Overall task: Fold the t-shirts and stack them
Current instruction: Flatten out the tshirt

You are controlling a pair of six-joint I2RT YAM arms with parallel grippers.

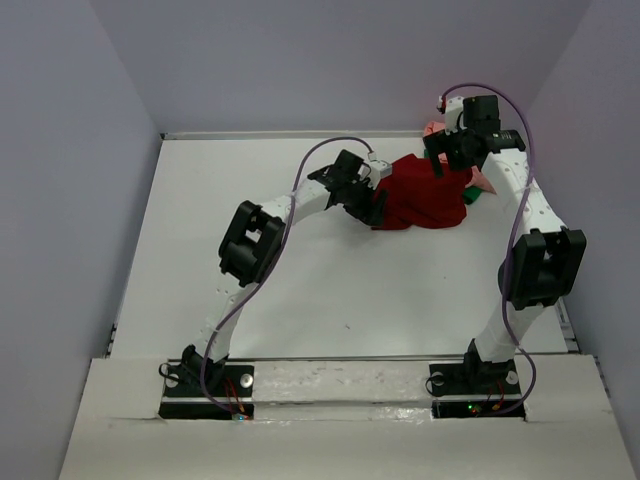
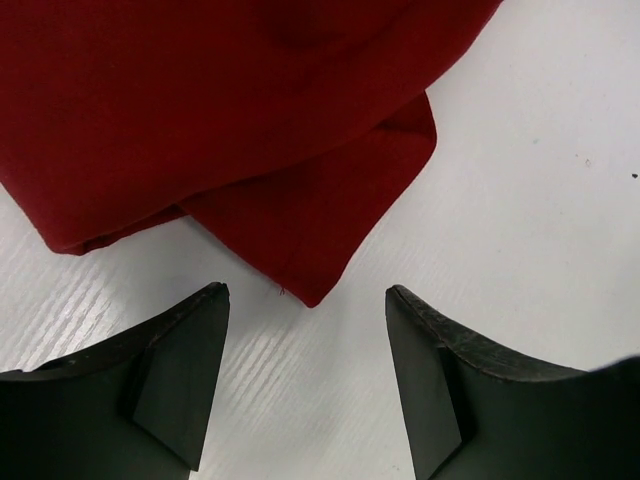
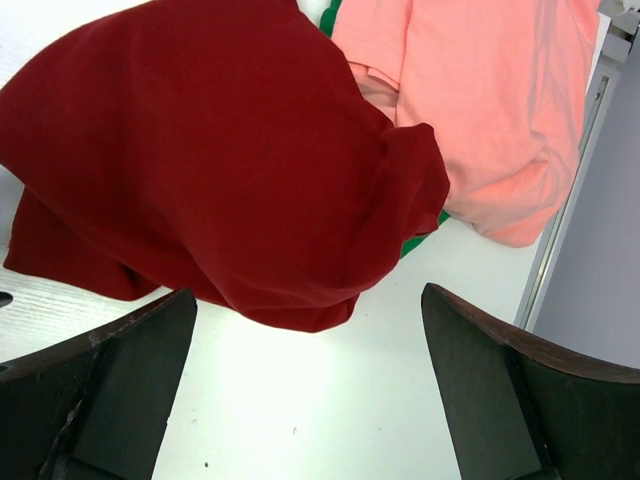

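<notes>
T-shirts lie bunched toward 1 o'clock on the white table (image 1: 300, 300). The dark red t-shirt (image 1: 425, 195) is a crumpled heap whose long axis runs roughly from 9 to 3 o'clock in the top view. Its 3 o'clock end overlaps the salmon pink t-shirt (image 3: 480, 100), and a sliver of green fabric (image 3: 422, 238) shows between them. In the left wrist view a folded corner of the red shirt points to 6 o'clock, straight at the left hand (image 2: 305, 292), which is spread and empty. The right hand (image 3: 307, 295) hangs at the heap's 12 o'clock side, spread wide, holding nothing.
</notes>
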